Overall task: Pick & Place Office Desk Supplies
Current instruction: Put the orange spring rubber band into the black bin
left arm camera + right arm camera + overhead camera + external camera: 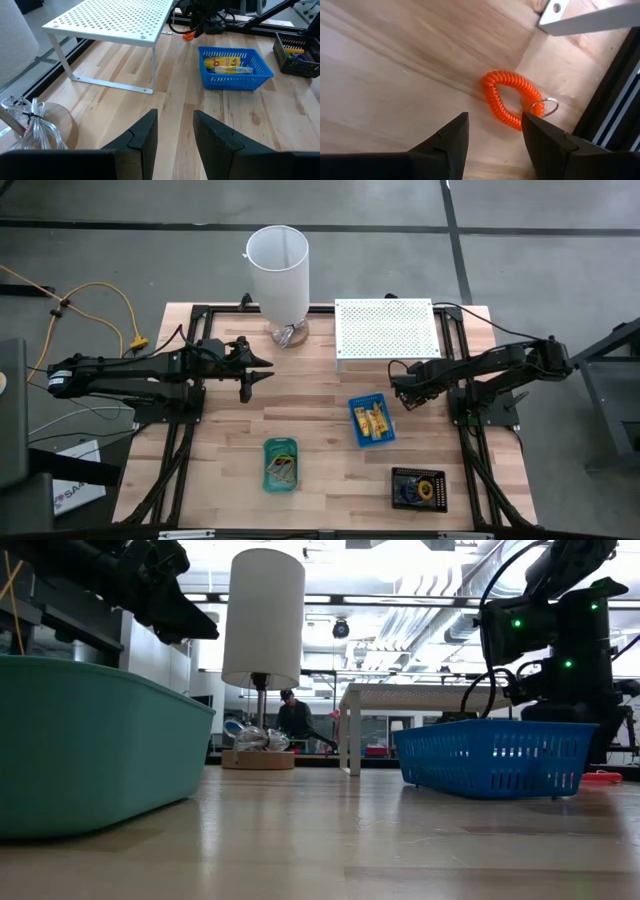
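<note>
Right gripper: I am holding my right gripper (492,135) just above the surface (320,430), its two dark fingers spread apart and gripping nothing.
Orange coil: an orange spiral coil (510,97) with a small metal ring (543,107) is lying flat on the wood just ahead of those fingers, beside the foot of the white perforated stand (387,328).
Blue tray: the blue tray (371,420) is sitting near the right gripper, toward the front edge, and is carrying yellow packets (222,62).
Left gripper: I am keeping my left gripper (175,135) parked on the left side, fingers parted and empty, pointing across the wood.
Green tray: the green tray (280,464) is sitting toward the front, with thin loops inside.
Black tray: the black tray (419,488) is sitting at the front right, holding small items.
Lamp: the white cylinder (279,275) is standing at the back.
</note>
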`<move>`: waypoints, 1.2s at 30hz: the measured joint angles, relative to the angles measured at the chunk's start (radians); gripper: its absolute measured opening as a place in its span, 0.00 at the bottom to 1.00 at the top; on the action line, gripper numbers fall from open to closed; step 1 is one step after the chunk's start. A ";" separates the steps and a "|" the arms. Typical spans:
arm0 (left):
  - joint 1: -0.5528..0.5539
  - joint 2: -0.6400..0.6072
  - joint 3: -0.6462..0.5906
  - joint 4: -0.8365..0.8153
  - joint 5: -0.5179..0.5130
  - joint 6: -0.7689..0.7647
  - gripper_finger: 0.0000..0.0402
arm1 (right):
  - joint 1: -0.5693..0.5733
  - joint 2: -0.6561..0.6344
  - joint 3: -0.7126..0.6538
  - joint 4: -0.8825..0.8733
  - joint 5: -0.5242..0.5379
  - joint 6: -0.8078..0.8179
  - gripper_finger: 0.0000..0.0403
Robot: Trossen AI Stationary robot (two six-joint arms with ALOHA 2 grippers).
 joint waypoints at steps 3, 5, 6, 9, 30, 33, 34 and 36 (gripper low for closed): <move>0.000 0.000 0.000 0.000 0.000 0.000 0.30 | 0.009 0.017 0.000 0.001 0.002 0.022 0.43; 0.000 0.000 0.000 0.000 0.000 0.000 0.30 | 0.018 0.028 0.000 0.005 0.021 0.017 0.43; 0.000 0.000 0.000 0.000 0.000 0.000 0.30 | 0.021 0.035 0.001 0.010 0.031 0.017 0.43; 0.000 0.000 0.000 0.000 0.000 0.000 0.30 | 0.019 0.050 0.001 0.026 0.054 0.009 0.43; 0.000 0.000 0.000 0.000 0.000 0.000 0.30 | 0.016 0.097 0.002 0.100 -0.026 -0.001 0.41; 0.000 0.000 0.000 0.000 0.000 0.000 0.30 | 0.016 0.097 0.002 0.105 -0.045 -0.002 0.39; 0.000 0.000 0.000 0.000 0.000 0.000 0.30 | 0.016 0.097 0.002 0.106 -0.050 -0.003 0.39; 0.000 0.000 0.000 0.000 0.000 0.000 0.30 | 0.016 0.097 0.002 0.112 -0.067 -0.010 0.38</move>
